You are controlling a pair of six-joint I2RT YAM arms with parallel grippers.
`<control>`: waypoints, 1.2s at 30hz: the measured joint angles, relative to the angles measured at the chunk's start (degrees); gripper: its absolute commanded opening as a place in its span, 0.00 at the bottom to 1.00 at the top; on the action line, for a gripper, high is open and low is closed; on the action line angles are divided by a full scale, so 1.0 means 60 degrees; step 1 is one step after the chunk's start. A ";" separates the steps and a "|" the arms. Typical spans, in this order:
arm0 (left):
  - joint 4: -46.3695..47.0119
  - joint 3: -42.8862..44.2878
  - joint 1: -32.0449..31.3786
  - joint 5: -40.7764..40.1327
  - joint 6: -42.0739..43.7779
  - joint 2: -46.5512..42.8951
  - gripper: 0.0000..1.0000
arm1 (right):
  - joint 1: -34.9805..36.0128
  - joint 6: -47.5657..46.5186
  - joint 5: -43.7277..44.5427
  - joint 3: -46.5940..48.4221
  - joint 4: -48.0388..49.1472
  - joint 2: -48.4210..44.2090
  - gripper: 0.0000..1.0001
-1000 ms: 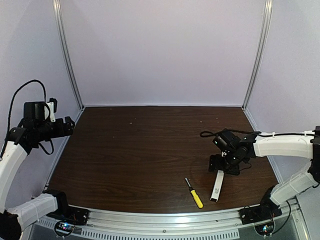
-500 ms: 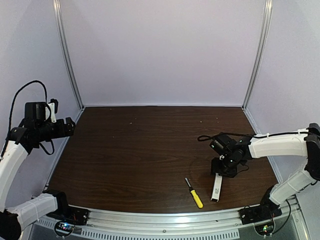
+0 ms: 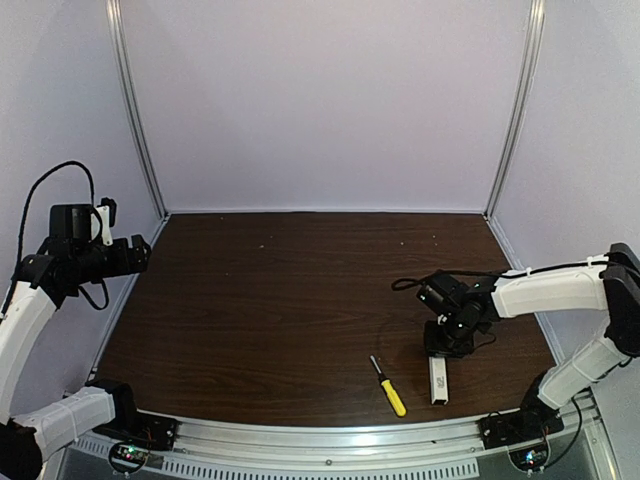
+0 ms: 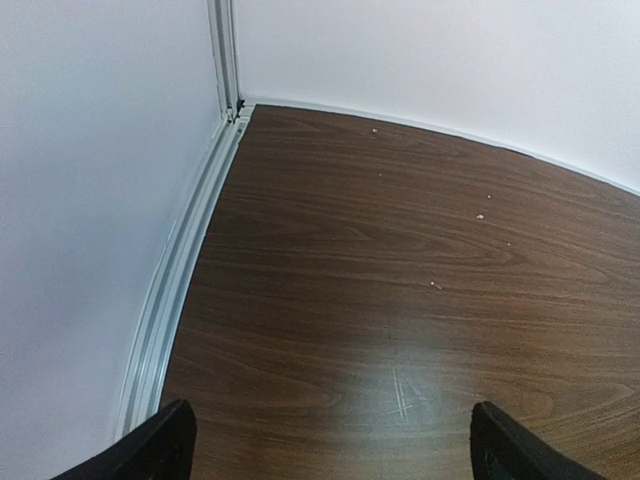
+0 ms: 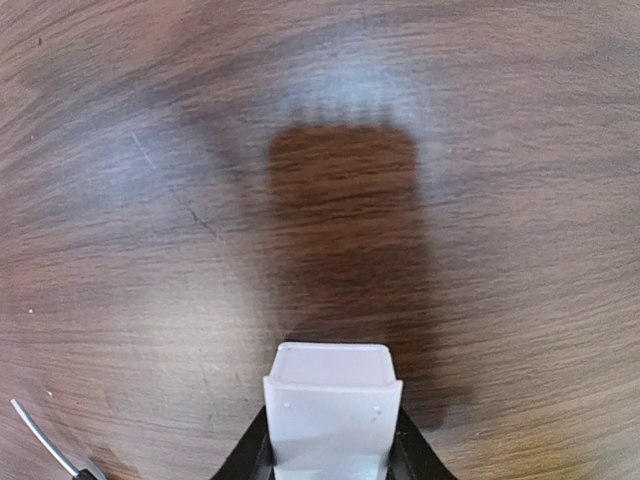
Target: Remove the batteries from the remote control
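Note:
The remote control [image 3: 438, 381] is a slim white bar held just above the dark wood table near the front right. My right gripper [image 3: 446, 342] sits over its far end. In the right wrist view the remote's white end [image 5: 333, 400] fills the gap between the black fingers [image 5: 249, 452], and both press on its sides, so the right gripper [image 5: 333, 445] is shut on it. The batteries are hidden from every view. My left gripper [image 3: 142, 252] hangs raised at the far left, and it [image 4: 335, 450] is open over bare wood.
A yellow-handled screwdriver [image 3: 389, 387] lies just left of the remote, and its metal shaft [image 5: 42, 441] shows at the lower left of the right wrist view. Metal rails [image 3: 330, 440] edge the front of the table, and a rail [image 4: 178, 270] runs along its left side.
My right gripper has kept hold of the remote's far end and shifted it slightly. The remote has swung slightly straighter. The left arm has stayed still.

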 measured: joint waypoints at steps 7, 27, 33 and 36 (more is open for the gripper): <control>0.0000 0.0000 0.0000 0.0004 0.0000 0.0000 0.97 | 0.0007 -0.0535 -0.0044 0.0160 -0.0004 0.0138 0.22; 0.0146 0.0000 0.0000 0.0528 0.0000 -0.0040 0.98 | 0.0528 -0.4003 -0.1191 0.4750 -0.0379 0.2761 0.17; 0.0528 -0.0240 0.0000 0.0860 0.0000 -0.0149 0.97 | 0.1614 -0.4550 -0.1355 0.6856 -0.0696 0.4105 0.18; 0.0572 -0.0430 0.0000 0.1140 0.0011 -0.0175 0.97 | 0.2175 -0.4543 -0.1362 0.7668 -0.0674 0.4914 0.17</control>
